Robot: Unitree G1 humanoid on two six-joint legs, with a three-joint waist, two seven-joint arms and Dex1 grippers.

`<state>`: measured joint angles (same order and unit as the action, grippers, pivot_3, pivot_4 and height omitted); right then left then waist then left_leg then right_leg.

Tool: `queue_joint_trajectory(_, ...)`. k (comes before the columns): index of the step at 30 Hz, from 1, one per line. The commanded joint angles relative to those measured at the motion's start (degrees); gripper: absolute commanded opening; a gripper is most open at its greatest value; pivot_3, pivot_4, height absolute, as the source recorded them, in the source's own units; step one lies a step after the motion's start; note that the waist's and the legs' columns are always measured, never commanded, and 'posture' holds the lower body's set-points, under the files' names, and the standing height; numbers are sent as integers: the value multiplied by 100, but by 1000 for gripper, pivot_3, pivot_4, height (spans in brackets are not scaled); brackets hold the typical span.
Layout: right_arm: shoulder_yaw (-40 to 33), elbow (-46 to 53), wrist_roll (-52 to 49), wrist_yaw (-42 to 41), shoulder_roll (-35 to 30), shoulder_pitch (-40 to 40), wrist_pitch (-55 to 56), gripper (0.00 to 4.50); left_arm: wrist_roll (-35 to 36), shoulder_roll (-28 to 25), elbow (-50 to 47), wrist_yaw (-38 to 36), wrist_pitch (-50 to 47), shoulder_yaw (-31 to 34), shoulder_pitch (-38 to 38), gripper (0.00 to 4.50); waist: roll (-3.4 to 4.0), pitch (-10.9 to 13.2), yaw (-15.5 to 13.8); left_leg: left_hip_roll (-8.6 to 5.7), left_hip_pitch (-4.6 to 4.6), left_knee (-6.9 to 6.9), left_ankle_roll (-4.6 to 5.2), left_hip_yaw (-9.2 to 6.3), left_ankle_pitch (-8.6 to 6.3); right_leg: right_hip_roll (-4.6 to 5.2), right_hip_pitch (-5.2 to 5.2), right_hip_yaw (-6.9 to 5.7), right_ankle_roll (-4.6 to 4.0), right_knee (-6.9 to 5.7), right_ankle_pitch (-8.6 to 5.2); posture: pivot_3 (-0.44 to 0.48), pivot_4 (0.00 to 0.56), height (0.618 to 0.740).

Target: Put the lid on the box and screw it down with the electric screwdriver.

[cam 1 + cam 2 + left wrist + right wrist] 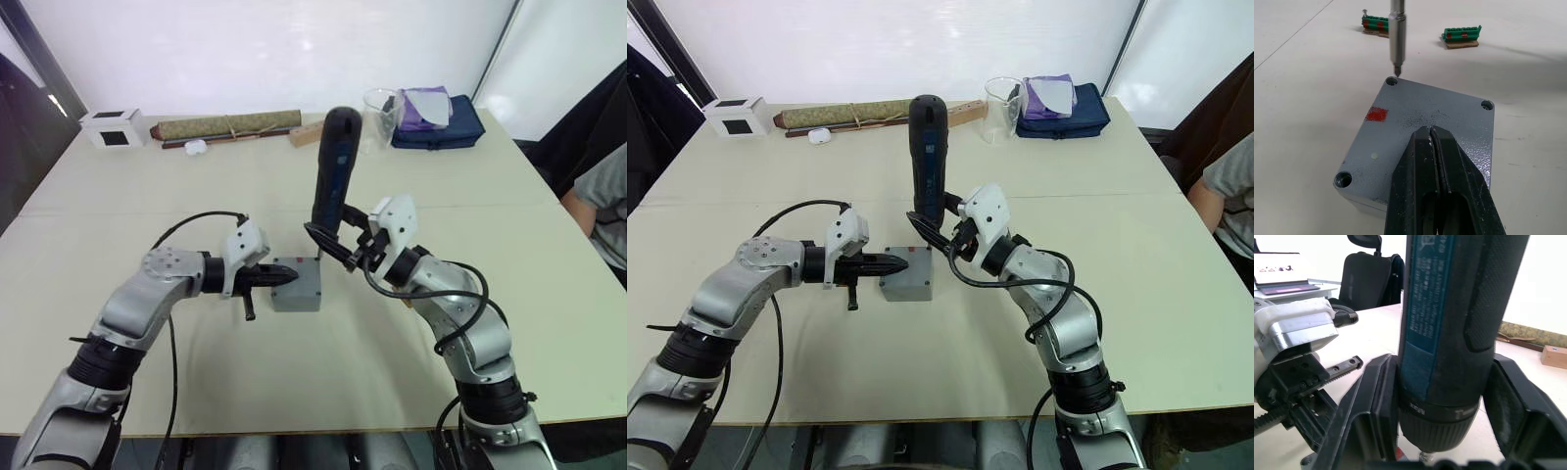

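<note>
Now the lid (pixel 1425 122) is being pressed onto the box (pixel 297 294), mid-tabletop (pixel 294 372), by the left gripper (pixel 1432 142), jaws together. Upright, the electric screwdriver (pixel 331 171) is being pinched by the right gripper (pixel 1444 431), its bit just above a corner hole.

Near edge of the lid (pixel 1425 127) is covered by the left gripper (pixel 1437 196). Screwdriver (pixel 1459 333) body is cut off at the top; its bit is hidden below the right gripper (pixel 1440 431).
</note>
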<state>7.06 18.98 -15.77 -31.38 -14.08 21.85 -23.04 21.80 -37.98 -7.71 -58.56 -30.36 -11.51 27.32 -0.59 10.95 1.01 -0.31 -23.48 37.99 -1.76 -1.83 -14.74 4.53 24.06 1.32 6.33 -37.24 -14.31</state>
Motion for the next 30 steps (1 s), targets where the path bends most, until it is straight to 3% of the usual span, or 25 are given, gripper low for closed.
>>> queue_joint_trajectory(1, 32, 126, -60, -27, 72, 107, 210, 2157, -201, -48, 125, 39, -7, -19, -55, 0, 0, 0, 0, 0, 0, 0, 0, 0, 0, 0, 0, 0, 0, 0, 0, 0, 150, 740)
queue_joint_trajectory(17, -72, 641, -638, 13, 165, 365, -212, 2157, -368, 38, 226, 55, 154, -146, -40, 0, 0, 0, 1, 2, 1, 0, 0, -2, 0, -2, 0, 0, 0, -1, 0, 0, 150, 740)
queue_joint_trajectory(30, 30, 89, -287, -25, 54, 352, 220, 2157, -442, 42, 225, 12, 180, -81, -32, 0, 0, 0, -1, 2, 2, 0, 0, 0, 0, -1, -3, 0, 0, 0, 0, 0, 150, 740)
